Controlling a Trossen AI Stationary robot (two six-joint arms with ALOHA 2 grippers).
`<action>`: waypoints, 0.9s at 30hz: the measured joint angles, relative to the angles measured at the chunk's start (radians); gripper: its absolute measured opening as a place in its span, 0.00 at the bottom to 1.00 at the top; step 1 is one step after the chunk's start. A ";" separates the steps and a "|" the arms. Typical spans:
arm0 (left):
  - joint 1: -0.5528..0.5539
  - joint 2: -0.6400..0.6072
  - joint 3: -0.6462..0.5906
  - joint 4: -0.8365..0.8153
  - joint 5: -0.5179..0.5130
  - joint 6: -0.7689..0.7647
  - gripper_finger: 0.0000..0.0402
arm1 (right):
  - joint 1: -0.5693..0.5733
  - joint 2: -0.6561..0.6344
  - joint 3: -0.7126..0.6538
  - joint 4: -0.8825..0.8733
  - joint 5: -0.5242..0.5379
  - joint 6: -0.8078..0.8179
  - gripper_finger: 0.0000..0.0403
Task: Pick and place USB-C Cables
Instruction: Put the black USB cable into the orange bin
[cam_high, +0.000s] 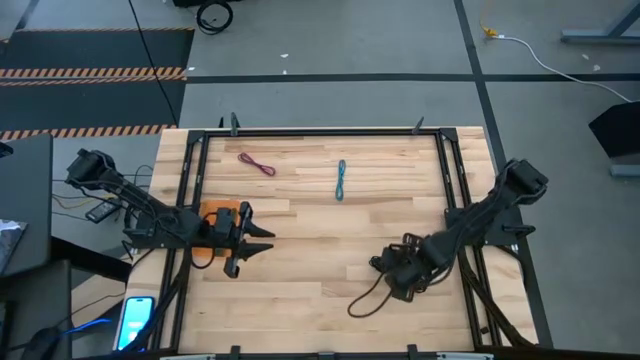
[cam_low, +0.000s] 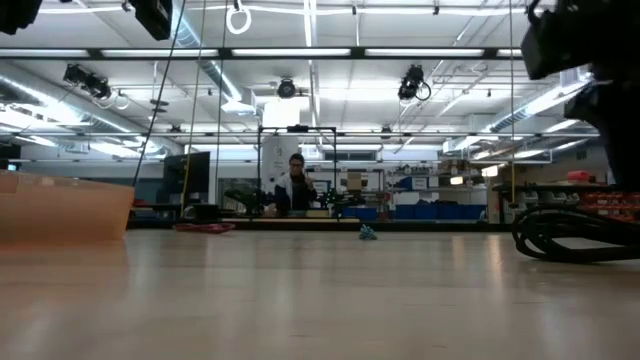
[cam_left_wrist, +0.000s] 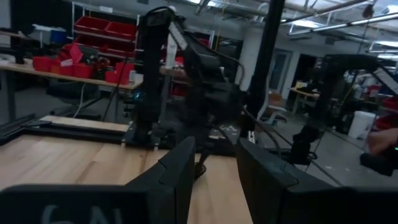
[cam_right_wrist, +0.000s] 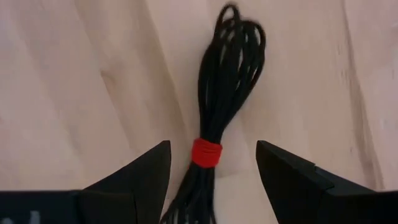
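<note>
A black USB-C cable coil (cam_right_wrist: 227, 68) with a red tie (cam_right_wrist: 206, 152) lies flat on the wood near the table's right front, its loop pointing toward the table's middle. My right gripper (cam_right_wrist: 212, 148) hangs over it, pointing down and open. One finger stands on either side of the tie, and neither touches it. A maroon cable (cam_high: 257, 164) and a teal cable (cam_high: 341, 180) lie flat toward the far edge. My left gripper (cam_high: 262, 241) is open with nothing between its fingers. It hovers roughly level at the left, beside an orange bin (cam_high: 213, 212).
A black frame (cam_high: 320, 131) borders the wooden table. In the low view the orange bin (cam_low: 60, 210) stands at the left and the black coil (cam_low: 575, 235) at the right. Bare wood lies between the two arms. A person (cam_low: 296, 185) stands far behind the table.
</note>
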 joint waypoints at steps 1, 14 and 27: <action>0.000 0.000 0.000 -0.004 -0.007 -0.009 0.31 | 0.008 0.012 0.000 -0.012 0.010 0.005 0.60; 0.001 0.047 0.000 -0.100 -0.058 -0.119 0.31 | 0.042 0.065 0.000 -0.117 0.098 0.077 0.60; -0.051 0.077 0.000 -0.052 0.003 -0.135 0.31 | 0.056 0.065 0.000 -0.014 0.077 0.137 0.60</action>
